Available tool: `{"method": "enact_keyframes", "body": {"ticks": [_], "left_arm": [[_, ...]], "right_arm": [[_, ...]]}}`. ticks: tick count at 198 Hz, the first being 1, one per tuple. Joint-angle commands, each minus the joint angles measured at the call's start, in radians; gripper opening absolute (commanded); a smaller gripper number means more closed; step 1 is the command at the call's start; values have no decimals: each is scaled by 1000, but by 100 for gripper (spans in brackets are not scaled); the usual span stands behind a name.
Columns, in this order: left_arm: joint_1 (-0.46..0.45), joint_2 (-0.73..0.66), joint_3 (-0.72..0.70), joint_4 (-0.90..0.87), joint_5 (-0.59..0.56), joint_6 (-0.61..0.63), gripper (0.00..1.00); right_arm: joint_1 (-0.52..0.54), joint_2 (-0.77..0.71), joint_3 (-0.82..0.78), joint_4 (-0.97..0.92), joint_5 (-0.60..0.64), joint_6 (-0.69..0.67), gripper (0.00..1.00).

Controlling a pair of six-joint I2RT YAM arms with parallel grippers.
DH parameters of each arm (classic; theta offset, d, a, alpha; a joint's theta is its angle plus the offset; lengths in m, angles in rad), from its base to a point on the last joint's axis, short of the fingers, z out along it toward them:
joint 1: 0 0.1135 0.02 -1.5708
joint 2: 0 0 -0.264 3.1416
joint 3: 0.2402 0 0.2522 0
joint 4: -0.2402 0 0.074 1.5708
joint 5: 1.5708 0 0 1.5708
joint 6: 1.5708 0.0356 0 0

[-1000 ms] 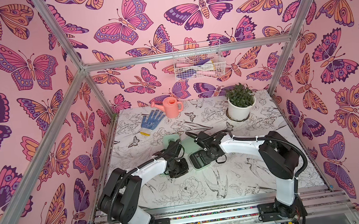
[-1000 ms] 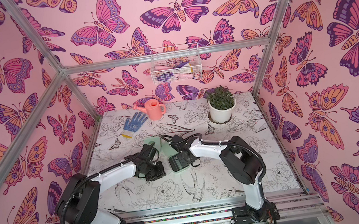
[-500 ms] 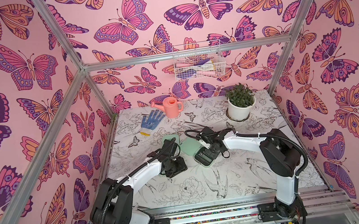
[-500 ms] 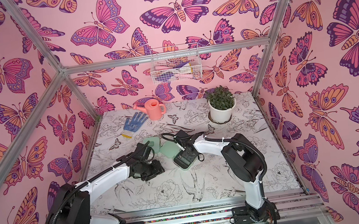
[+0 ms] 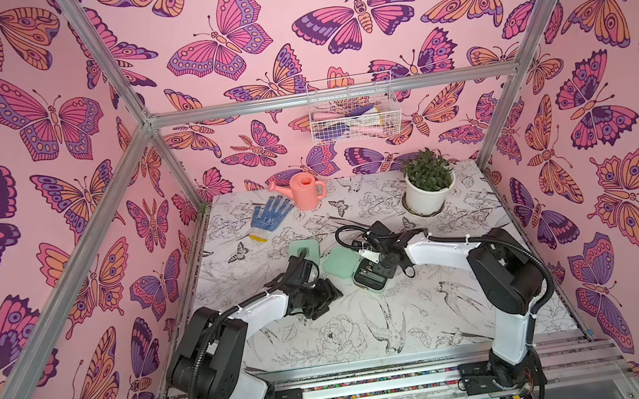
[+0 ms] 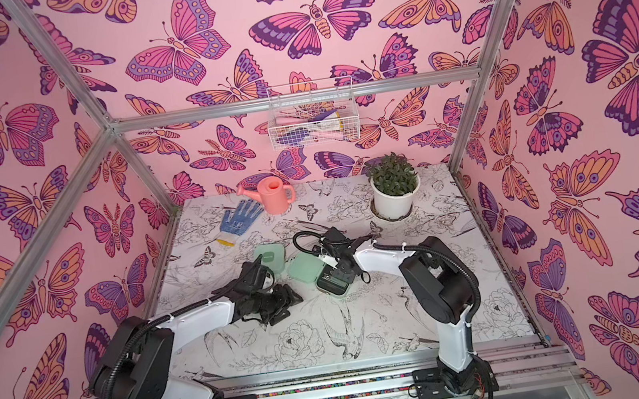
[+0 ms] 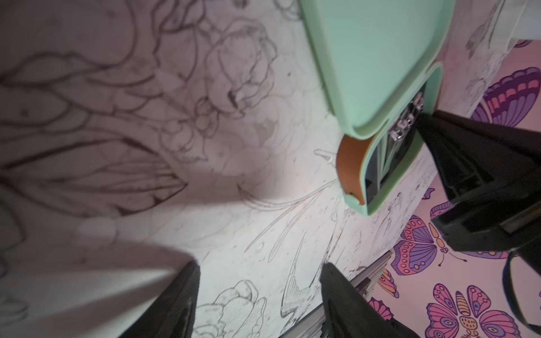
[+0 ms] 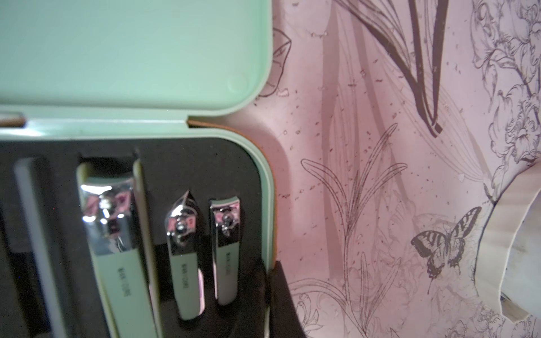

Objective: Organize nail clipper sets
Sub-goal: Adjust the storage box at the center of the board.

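Mid-table (image 5: pixel 409 323), between the two arms: an open mint-green case, lid (image 5: pixel 341 262) lying flat on the side toward the left arm, black tray (image 5: pixel 370 283) on the side toward the right arm. Holds three clippers (image 8: pixel 187 257) side by side in the tray's slots, long axes parallel, running from the hinge edge toward the free edge, cutting ends toward the hinge. Over the tray: the right gripper (image 5: pixel 377 272), jaws closed, one dark finger just at the tray's outer rim; cannot tell from these views whether anything is pinched. Near the lid's front edge, not touching: the left gripper (image 7: pixel 259 269), fingers apart, only bare table between them. Puts the lid closer to the left gripper than to the right, with the hinge line running between the two. Probably calls for folding the lid over the tray, swinging about that hinge toward the right arm while the tray is steadied. Farther back, partly hidden behind the left arm: a second case (image 5: pixel 302 249), closed.
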Motion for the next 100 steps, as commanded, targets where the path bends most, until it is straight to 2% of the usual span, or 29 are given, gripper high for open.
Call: {"method": "enact_keyframes", "body": {"ticks": [1,35,71,100], "left_arm": [[5,66,-15,136,18,-81,68],[11,171,-21,305,43,-162,68],[16,260,-55,468,16,-251,68],[18,339,-113,668,-11,-341,68]], "right_arm": [[-17,11,-39,18,-13,-24,0],[-17,-6,-35,16,-34,-23,0],[-17,-1,-27,-2,-43,-23,0],[-18,8,-17,-16,-52,-23,0]]}}
